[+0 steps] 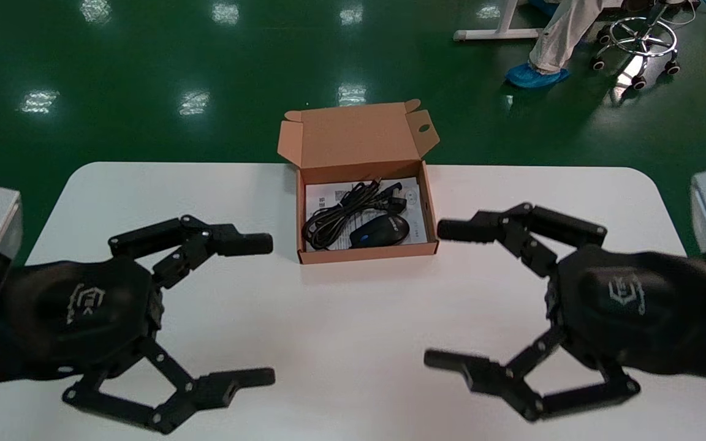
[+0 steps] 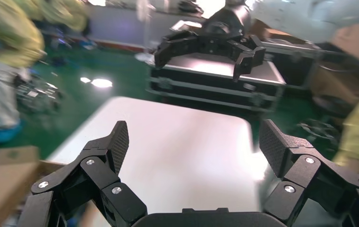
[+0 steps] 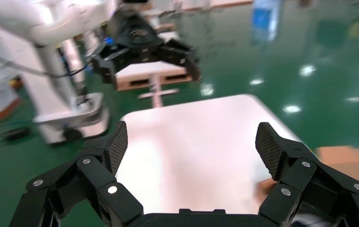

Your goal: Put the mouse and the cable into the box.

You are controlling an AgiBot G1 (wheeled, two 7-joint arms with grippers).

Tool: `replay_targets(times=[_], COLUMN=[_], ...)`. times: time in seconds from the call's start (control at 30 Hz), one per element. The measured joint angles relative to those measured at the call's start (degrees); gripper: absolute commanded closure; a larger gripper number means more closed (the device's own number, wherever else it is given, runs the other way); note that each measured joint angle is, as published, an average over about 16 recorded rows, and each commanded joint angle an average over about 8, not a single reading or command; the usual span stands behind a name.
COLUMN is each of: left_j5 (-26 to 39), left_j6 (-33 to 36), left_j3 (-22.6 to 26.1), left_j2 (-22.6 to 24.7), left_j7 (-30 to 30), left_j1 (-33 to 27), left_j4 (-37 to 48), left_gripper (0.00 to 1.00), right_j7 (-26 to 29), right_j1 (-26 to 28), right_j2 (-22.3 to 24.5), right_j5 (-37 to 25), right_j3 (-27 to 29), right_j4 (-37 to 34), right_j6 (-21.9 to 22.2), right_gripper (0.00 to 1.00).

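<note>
Table (image 1: 353, 318) is spanned by the left gripper (image 1: 267, 310) and right gripper (image 1: 436, 294), both held wide and empty, with the open box (image 1: 368, 252) set just beyond and between their jaws, slightly nearer the right. Cable (image 1: 328, 220) and mouse (image 1: 380, 231) are seen already inside, the mouse lying lengthwise beside the coiled cable.

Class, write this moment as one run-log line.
mouse: in box | cable: in box | lid: open | left gripper: open, empty, over table | right gripper: open, empty, over table
</note>
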Motion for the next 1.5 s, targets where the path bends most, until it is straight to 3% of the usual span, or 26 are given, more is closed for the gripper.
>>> replay_targets(times=[0.4, 1.5], left_j5=[-0.37, -0.26], left_j6=[0.89, 0.58], left_j3=[0.43, 0.31], left_j2=[-1.78, -1.29], left_j7=[-3.21, -2.64], left_j1=[0.69, 0.52], left_j4=[-3.26, -2.15], left_gripper=[0.00, 0.00], right_j7=[3.52, 2.61], right_j1=[-2.11, -1.37], right_j2=[2.76, 1.79], right_j5=[0.82, 0.52], right_j3=[-0.41, -0.27], right_j4=[5.95, 3.83], right_j6=[-1.50, -0.93], right_gripper=[0.00, 0.00])
